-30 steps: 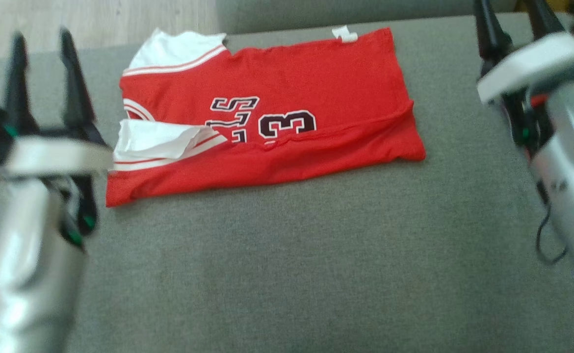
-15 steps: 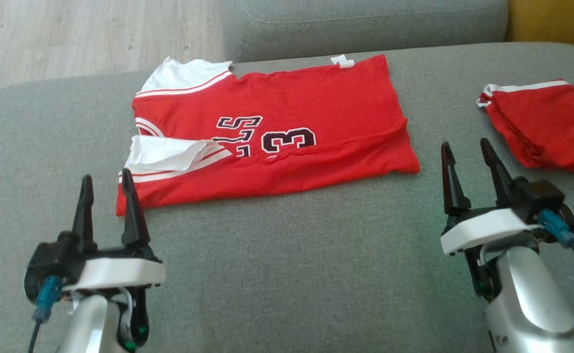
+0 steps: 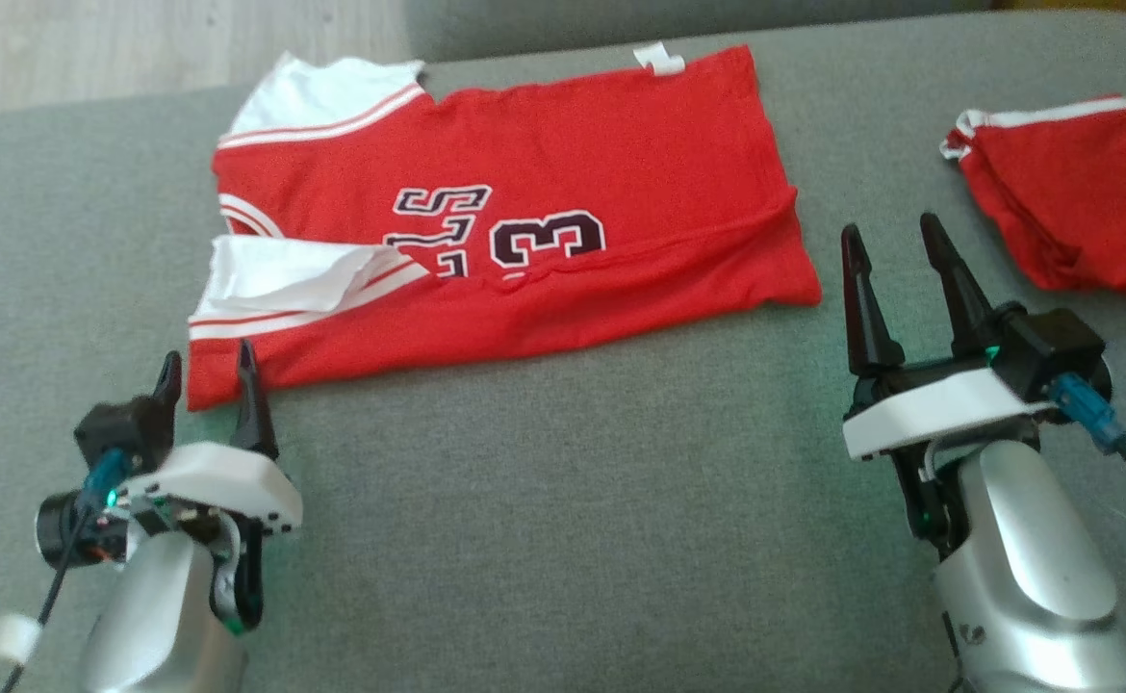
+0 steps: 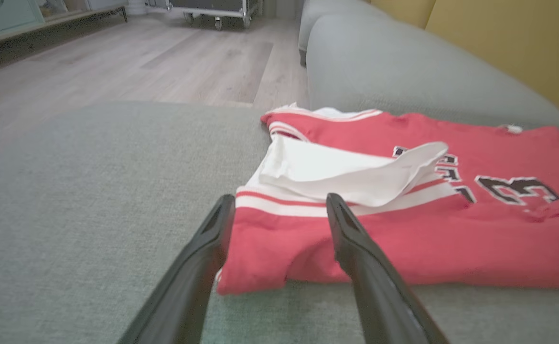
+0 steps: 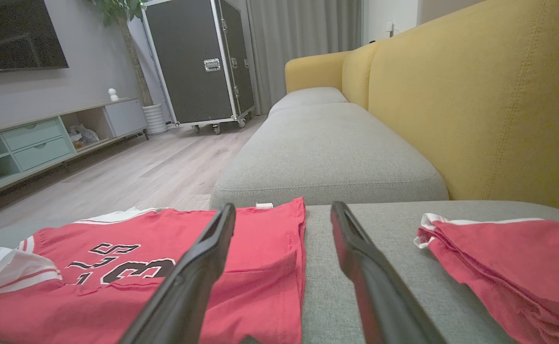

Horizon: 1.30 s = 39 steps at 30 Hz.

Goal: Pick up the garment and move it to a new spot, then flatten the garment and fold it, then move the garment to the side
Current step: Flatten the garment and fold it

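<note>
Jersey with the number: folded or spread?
Partly folded. The jersey has its near edge doubled over the lower half of the number; one white sleeve is flipped onto the front.

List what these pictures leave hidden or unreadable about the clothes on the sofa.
- Lettering on the jersey, head view: the folded white sleeve covers its left part.
- Second red garment, head view: cut off by the right edge; its kind is unclear.
- White tag on the jersey's far edge, head view: too small to read.
- Left gripper, left wrist view: contact with the jersey's corner is unclear.
</note>
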### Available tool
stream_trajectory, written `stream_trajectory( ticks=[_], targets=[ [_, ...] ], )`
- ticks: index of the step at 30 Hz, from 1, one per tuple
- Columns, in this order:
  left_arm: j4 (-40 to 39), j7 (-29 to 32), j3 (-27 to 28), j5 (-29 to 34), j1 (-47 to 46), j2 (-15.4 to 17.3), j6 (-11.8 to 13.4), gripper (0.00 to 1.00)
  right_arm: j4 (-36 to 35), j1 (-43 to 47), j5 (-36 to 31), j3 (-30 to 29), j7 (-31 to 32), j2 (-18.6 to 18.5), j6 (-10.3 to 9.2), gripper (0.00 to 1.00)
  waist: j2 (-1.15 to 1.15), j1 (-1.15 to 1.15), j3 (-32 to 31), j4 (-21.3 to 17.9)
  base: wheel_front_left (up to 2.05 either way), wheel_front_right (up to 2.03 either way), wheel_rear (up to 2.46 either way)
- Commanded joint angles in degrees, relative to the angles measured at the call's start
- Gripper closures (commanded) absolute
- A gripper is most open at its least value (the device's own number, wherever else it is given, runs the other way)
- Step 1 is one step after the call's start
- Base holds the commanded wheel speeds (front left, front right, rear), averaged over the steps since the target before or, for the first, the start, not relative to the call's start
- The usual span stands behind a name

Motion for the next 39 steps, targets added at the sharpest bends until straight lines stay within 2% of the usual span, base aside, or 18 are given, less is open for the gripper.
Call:
stream_trajectory(
  ticks=[1,3,11,16,17,18,19,25,30,35,39],
  targets=[
    [-0.6,0.2,1.7,0.8,-2.3,1.9,0.4,0.0,-2.0,-1.9,0.5,1.5,-0.6,0.5,-0.05,0.0,0.0,-0.01,0.9,-0.4,0.0,0.0,0.0],
    [2.5,1.2,2.1,0.8,-4.2,2.4,1.4,0.0,-1.9,-2.1,0.9,1.7,-0.6,0.5,-0.05,0.0,0.0,-0.01,1.7,-0.7,0.0,0.0,0.0],
    [12.2,2.4,1.8,0.9,-9.2,3.6,2.1,0.0,-2.3,-3.0,1.1,1.9,-0.6,0.5,-0.05,0.0,0.0,-0.01,4.0,-1.8,0.0,0.0,0.0],
    [17.1,4.1,0.6,1.0,-10.3,3.6,1.1,0.0,-2.1,-3.1,1.7,0.9,-0.6,0.5,-0.05,0.0,0.0,-0.01,4.6,-2.2,0.0,0.0,0.0],
    [18.0,4.7,0.3,1.1,-10.5,3.6,0.8,0.14,-2.1,-3.1,1.7,0.8,-0.6,0.5,-0.05,0.0,0.0,-0.01,4.6,-2.2,0.0,0.0,0.0],
    [18.7,5.1,0.0,1.1,-10.8,3.6,0.5,0.67,-2.0,-3.2,1.6,0.7,-0.6,0.5,-0.05,0.0,0.0,-0.01,4.6,-2.3,0.0,0.0,0.0],
    [19.1,5.0,-0.1,1.0,-11.0,3.6,0.2,1.0,-1.8,-3.2,1.7,0.6,-0.6,0.5,-0.05,0.0,0.0,-0.01,4.6,-2.2,0.0,0.0,0.0],
    [17.7,-1.8,0.3,0.9,-12.7,3.8,0.4,1.0,2.5,-4.6,0.9,1.5,1.3,0.5,-0.05,0.0,0.0,-0.01,3.7,-1.3,0.0,0.0,0.0],
    [13.0,-6.9,-0.8,2.0,-14.2,3.9,-0.5,1.0,7.9,-8.4,0.4,1.1,8.5,0.5,-0.05,0.0,0.0,-0.01,3.1,0.0,0.0,0.0,0.0],
    [7.7,-8.4,-2.7,3.9,-14.7,3.5,-1.5,1.0,16.5,-13.7,3.3,-0.4,16.4,0.5,-0.05,0.0,0.0,-0.01,2.8,1.4,0.0,0.0,0.0],
    [5.7,-8.6,-4.2,4.7,-14.6,2.9,-2.2,1.0,24.5,-17.5,7.1,0.0,20.1,0.5,-0.05,0.0,0.0,-0.01,2.6,2.5,0.0,0.0,0.0]
  ],
)
